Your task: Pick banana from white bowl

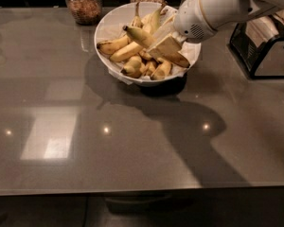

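Over the 3 o'clock side of the white bowl [100,23], gripper [160,45] jaws clamped on the banana [138,35]; lift slowly, straight up, clear of the other bananas [114,45].

The large round white bowl [108,24] stands by the middle of the grey tabletop's [132,145] far edge. The two-finger gripper [164,45], over its right side, clasps the long yellow banana [138,35].

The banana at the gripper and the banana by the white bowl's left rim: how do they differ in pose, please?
The banana is raised above the pile, dark tip pointing up-left, its middle in the gripper over the white bowl; the left-rim banana lies low among the others. The banana is straighter; the left-rim banana curves. Both are yellow.
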Robot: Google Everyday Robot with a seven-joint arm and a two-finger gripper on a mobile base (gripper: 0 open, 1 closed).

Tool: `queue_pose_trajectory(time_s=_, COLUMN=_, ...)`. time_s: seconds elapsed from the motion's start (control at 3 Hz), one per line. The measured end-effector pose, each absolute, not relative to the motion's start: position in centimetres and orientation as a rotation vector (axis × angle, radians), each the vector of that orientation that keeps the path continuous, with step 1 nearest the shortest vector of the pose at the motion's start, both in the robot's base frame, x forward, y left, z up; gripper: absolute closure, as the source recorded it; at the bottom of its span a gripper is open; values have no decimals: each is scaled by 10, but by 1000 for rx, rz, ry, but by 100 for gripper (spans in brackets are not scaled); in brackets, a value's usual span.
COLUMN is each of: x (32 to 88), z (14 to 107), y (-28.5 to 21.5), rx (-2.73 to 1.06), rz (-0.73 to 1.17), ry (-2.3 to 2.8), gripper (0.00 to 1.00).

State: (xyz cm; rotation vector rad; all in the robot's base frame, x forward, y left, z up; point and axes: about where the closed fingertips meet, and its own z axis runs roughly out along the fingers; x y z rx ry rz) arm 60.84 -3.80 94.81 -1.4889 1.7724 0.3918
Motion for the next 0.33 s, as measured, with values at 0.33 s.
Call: queue_pose_trajectory(time_s=0.33, x=592, z=953, y=-48, rx=-1517, rz=419, ry=1835, gripper=100)
